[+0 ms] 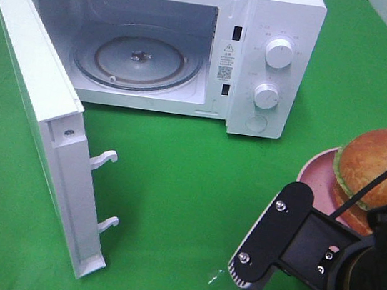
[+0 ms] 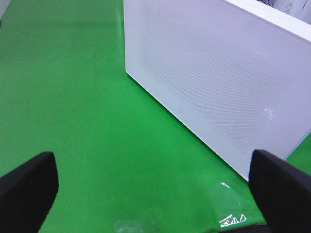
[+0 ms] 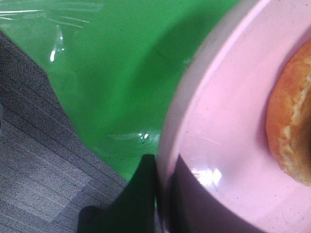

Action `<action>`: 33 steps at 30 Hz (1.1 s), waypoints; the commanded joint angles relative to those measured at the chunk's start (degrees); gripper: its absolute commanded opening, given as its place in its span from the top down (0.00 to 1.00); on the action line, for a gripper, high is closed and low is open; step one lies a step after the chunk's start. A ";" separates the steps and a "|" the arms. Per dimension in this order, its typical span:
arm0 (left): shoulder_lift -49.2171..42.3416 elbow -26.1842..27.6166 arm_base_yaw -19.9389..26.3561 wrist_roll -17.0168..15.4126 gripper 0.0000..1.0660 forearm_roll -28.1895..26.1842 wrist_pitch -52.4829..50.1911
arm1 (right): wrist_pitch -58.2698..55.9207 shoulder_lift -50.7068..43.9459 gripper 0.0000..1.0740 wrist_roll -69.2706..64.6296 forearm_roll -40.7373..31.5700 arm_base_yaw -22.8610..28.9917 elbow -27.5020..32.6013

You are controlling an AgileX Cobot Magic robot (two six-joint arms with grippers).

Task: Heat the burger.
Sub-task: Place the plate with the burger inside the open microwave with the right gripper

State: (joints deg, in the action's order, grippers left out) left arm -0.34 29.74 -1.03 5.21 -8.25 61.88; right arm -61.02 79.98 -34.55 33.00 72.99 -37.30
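The burger [image 1: 380, 165], with a brown bun and a green lettuce frill, sits on a pink plate [image 1: 313, 175] at the right of the green table. The right wrist view shows my right gripper [image 3: 163, 194] shut on the plate's [image 3: 218, 121] near rim, one dark finger outside and one inside, with the bun's edge [image 3: 291, 131] beside them. In the high view the black right arm [image 1: 322, 257] hides those fingers. Its door swung out to the left, the white microwave [image 1: 264, 54] stands open with a bare glass turntable [image 1: 137, 58]. My left gripper [image 2: 153, 162] hangs wide open and empty over the cloth.
The open microwave door [image 1: 46, 117] juts toward the front left, and its dotted outer face [image 2: 218, 82] fills the left wrist view just ahead of the left gripper. Two knobs [image 1: 278, 52] sit on the microwave's right panel. Grey carpet [image 3: 39, 160] lies past the table edge.
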 commanded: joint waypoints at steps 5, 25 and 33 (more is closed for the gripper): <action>-0.86 -0.11 -0.11 -0.29 0.07 -0.52 -0.57 | -2.92 -0.57 1.00 1.89 3.55 2.75 -0.06; -0.86 -0.11 -0.11 -0.29 0.07 -0.52 -0.57 | 1.43 -0.57 1.00 14.50 9.28 4.01 -0.06; -0.86 -0.11 -0.11 -0.29 0.07 -0.52 -0.57 | 3.72 -0.57 1.00 18.74 10.83 4.01 -0.06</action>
State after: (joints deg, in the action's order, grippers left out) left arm -0.34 29.74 -1.03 5.21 -8.25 61.88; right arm -56.32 79.76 -16.50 40.22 76.83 -37.30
